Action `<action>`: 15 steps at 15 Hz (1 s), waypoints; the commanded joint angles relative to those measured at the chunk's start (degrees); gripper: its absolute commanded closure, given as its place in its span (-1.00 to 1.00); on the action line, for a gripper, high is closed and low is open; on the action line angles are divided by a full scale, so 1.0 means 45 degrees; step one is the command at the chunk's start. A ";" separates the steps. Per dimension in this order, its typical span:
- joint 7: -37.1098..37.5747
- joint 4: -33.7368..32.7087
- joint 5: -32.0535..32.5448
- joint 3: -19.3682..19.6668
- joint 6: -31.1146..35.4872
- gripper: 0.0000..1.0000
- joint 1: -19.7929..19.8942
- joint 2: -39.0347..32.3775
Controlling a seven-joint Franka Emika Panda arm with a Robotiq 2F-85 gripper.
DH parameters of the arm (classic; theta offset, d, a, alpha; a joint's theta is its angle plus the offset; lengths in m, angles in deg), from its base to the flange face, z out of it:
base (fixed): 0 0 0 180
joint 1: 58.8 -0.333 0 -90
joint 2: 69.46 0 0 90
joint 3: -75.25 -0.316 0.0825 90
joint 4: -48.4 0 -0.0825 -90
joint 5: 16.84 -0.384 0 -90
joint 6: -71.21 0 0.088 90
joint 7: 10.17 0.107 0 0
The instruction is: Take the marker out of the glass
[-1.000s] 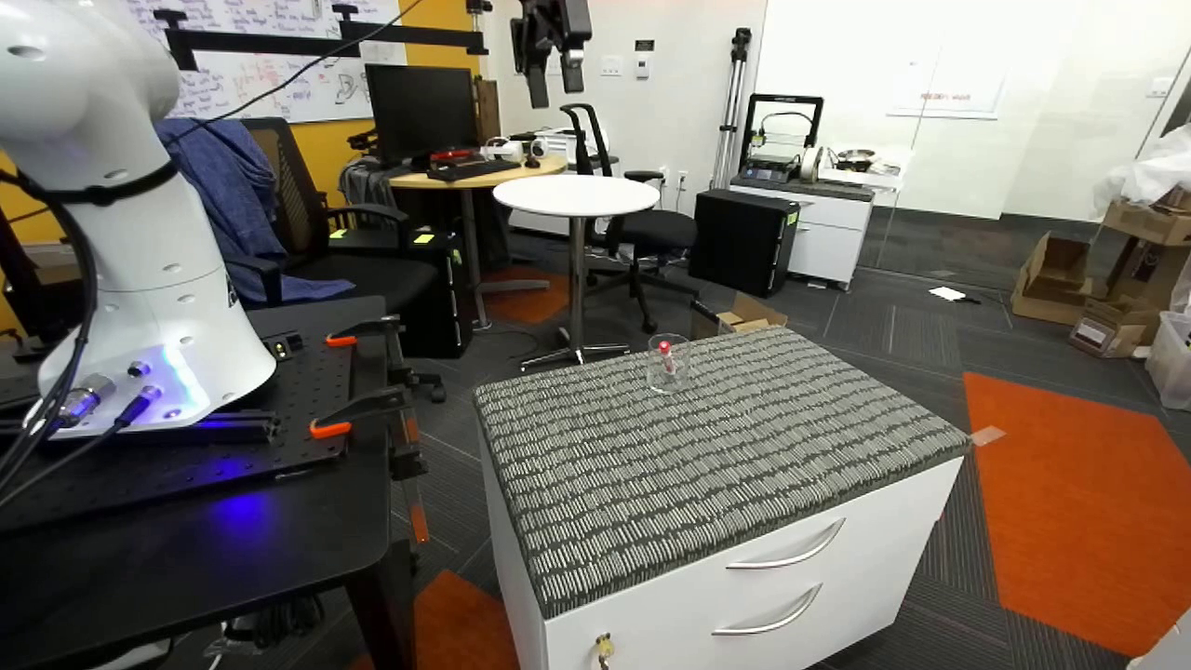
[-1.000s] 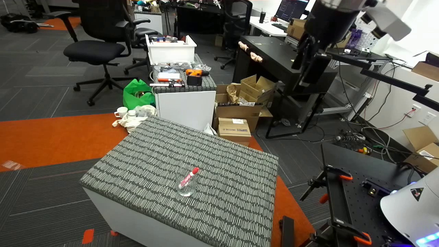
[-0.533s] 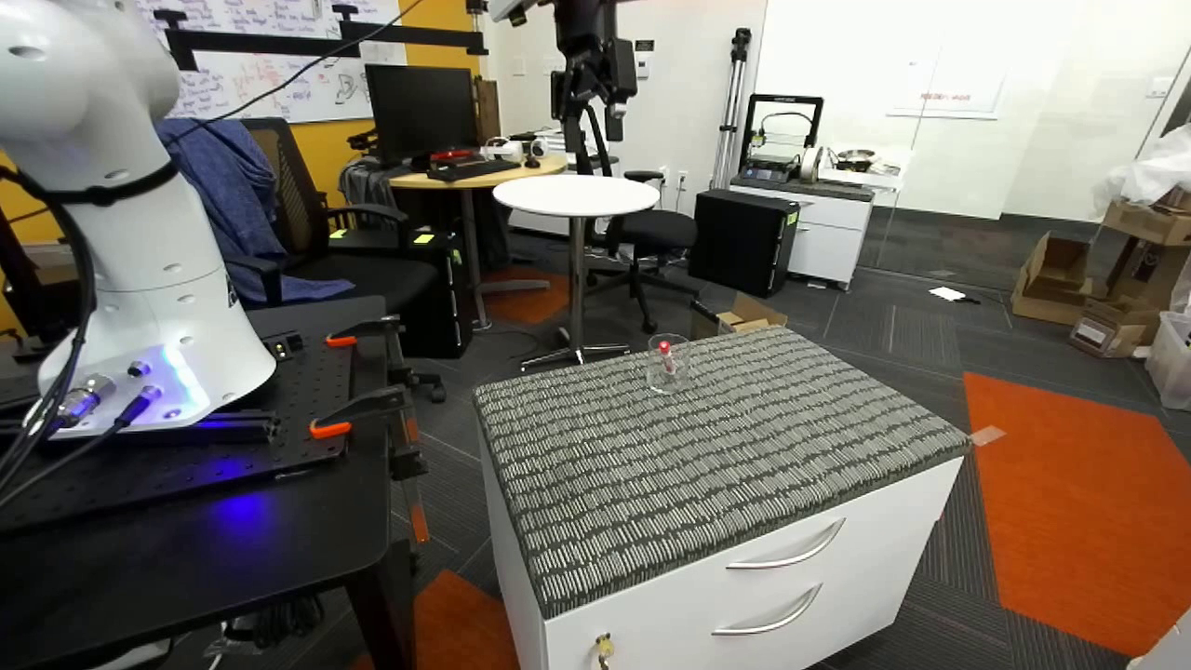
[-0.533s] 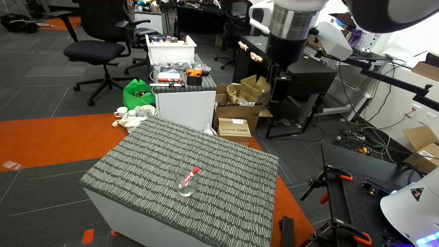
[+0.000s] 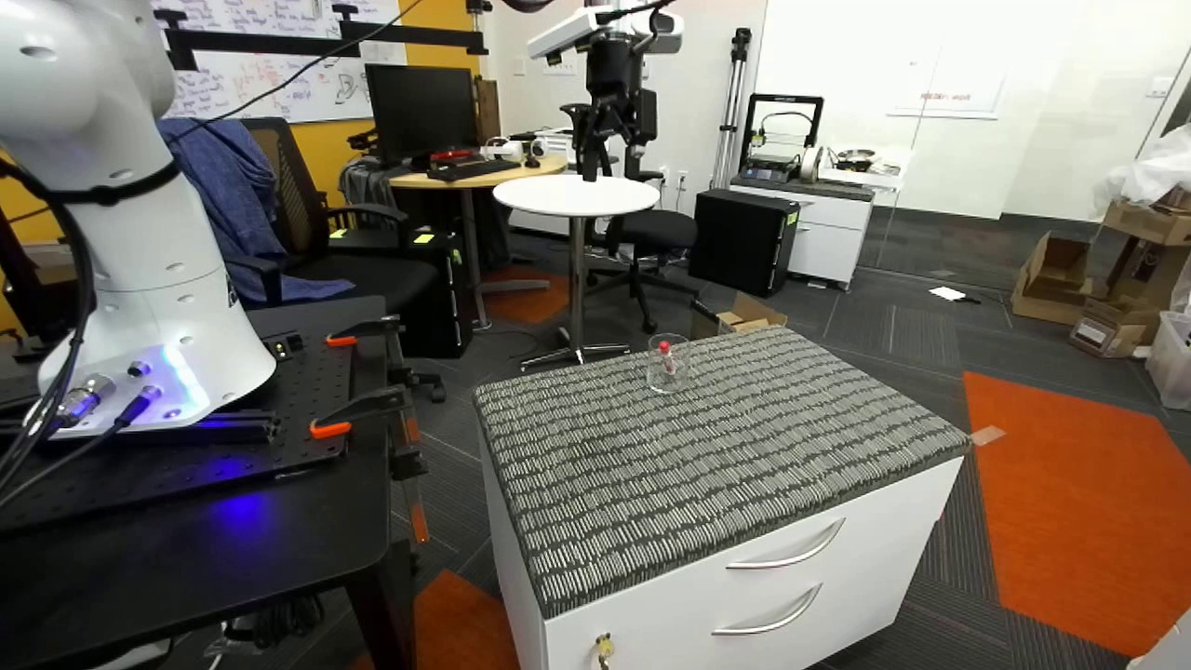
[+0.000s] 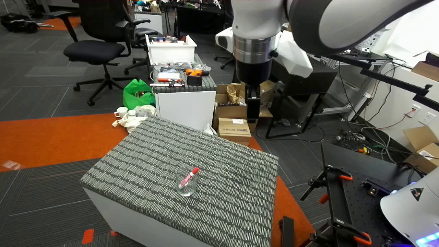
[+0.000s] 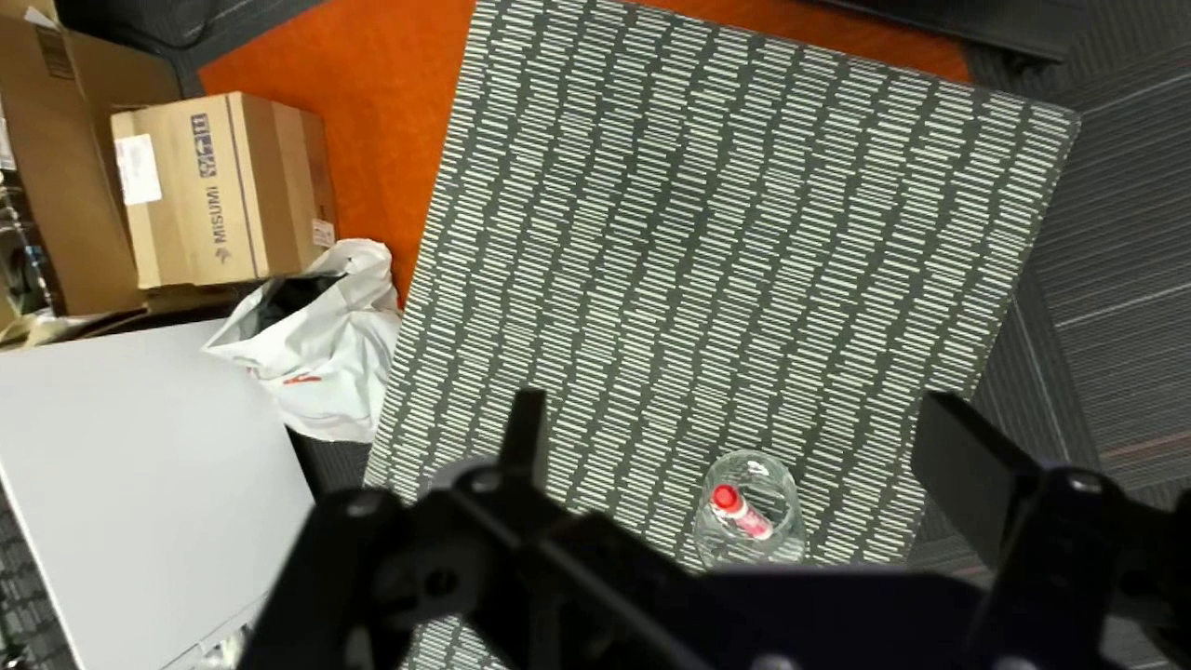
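Observation:
The red and white marker [image 5: 665,351] leans inside the clear glass [image 5: 683,376], red end up and at the rim. In an exterior view the marker [image 6: 188,177] slants with its red tip above the glass [image 6: 186,193]. The glass stands upright on the grey ribbed mat [image 5: 726,465]. My gripper [image 5: 614,163] is high above the mat, pointing down, apart from the glass. In the wrist view my gripper [image 7: 733,405] is wide open and empty, and the marker [image 7: 742,512] shows between and below the fingertips. The gripper body hides the glass's lower part there.
The mat covers a white drawer cabinet [image 5: 642,642]. A black table [image 5: 307,530] bears the robot base and clamps. Cardboard boxes [image 6: 234,129] and a white bag [image 7: 335,363] lie beside the cabinet. Another cabinet [image 6: 185,109] with tools stands close by.
My gripper has come down and over toward the cabinet, moving left in an exterior view, and has turned to point more nearly straight down. The glass and marker have not moved.

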 commanded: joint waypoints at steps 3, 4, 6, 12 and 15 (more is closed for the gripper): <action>0.0229 -0.2132 0.0046 0.0067 -0.1294 -1.00 -0.0499 -0.2087; 0.0216 -0.2403 0.0100 0.0097 -0.1334 -1.00 -0.0545 -0.2423; 0.0160 -0.2897 0.0195 0.0152 -0.1224 -1.00 -0.0622 -0.3075; 0.0104 -0.4464 0.0281 0.0370 -0.1183 -1.00 -0.0766 -0.4890; 0.0187 -0.5211 0.0318 0.0519 -0.1185 -1.00 -0.0858 -0.5673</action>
